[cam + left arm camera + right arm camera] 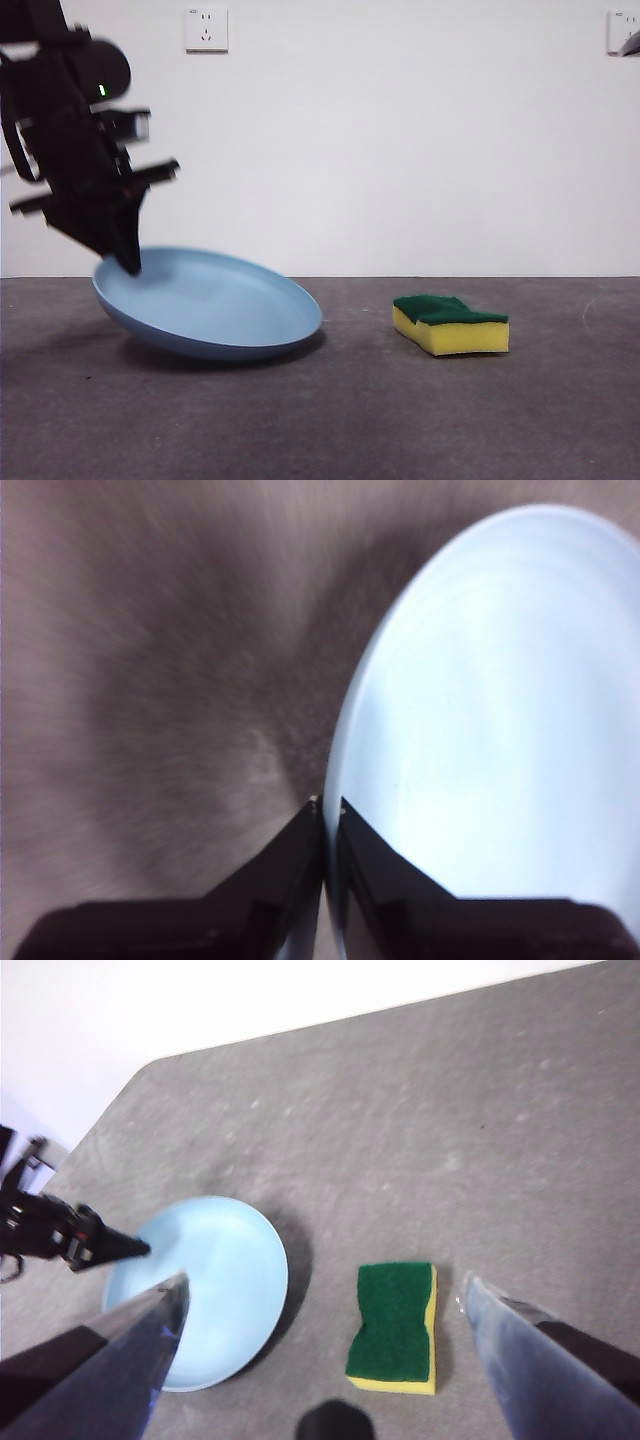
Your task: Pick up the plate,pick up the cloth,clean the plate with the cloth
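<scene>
The light-blue plate (215,305) is tilted, its left rim raised off the grey table and its right side resting on it. My left gripper (130,262) is shut on that raised rim; in the left wrist view its jaws pinch the plate's edge (335,780) at the gripper (329,805). The cloth, a yellow sponge with a green top (450,323), lies flat to the right of the plate, apart from it. My right gripper (320,1290) hangs high above the table, open, with the cloth (393,1325) and the plate (205,1290) below it.
Grey table (400,420) runs back to a white wall with a socket (206,29). The table's rounded corner (150,1065) shows in the right wrist view, beyond the plate.
</scene>
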